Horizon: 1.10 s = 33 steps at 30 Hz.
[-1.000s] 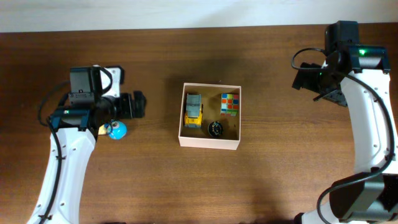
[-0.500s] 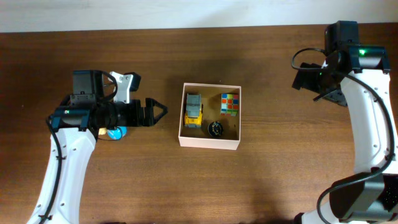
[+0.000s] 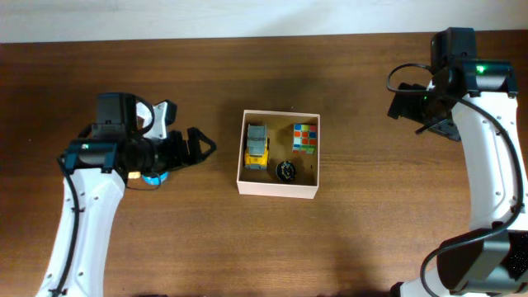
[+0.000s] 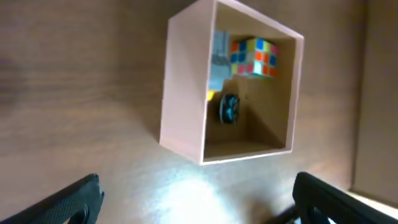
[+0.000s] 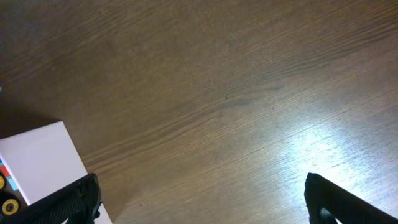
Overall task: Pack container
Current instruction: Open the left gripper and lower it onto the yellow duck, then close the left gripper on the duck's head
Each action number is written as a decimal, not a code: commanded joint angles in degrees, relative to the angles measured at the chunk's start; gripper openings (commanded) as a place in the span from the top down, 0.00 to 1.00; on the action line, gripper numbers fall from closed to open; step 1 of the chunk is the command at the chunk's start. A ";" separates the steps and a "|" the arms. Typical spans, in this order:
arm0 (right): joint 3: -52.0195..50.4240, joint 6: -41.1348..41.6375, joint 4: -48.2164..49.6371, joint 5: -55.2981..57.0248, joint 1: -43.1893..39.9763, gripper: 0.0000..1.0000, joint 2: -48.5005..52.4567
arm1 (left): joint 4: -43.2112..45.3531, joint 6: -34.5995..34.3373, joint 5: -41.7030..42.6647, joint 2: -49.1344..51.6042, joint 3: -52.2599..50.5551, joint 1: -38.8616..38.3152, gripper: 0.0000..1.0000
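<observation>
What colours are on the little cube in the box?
The cube has multicoloured squares; clearest in the left wrist view.

In container [image 3: 278, 188] truck [image 3: 257, 148], cube [image 3: 304, 138], disc [image 3: 285, 171] — ball [image 3: 155, 176] well left.

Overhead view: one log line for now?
left gripper open, empty | right gripper open, empty | container holds yellow truck, colored cube, black round toy | blue ball outside it

Left of the container [image 3: 277, 189]: white left arm [image 3: 82, 223], black wrist housing [image 3: 111, 111], looped black cable [image 3: 148, 103], black left gripper [image 3: 206, 148]. Right of it: white right arm [image 3: 487, 157] with a green light [image 3: 479, 68], perhaps a status lamp.
</observation>
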 commanded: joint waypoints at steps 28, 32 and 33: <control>0.74 0.50 0.00 0.11 0.15 0.01 -0.17 | 0.94 -17.90 -42.75 18.05 4.57 2.60 0.01; 0.74 0.50 -0.02 0.13 0.15 0.01 -0.17 | 4.52 -17.75 -43.39 20.37 4.57 3.98 0.01; 0.74 0.50 0.00 0.11 0.15 0.01 -0.17 | 5.57 -17.03 -43.36 20.68 4.57 4.46 0.01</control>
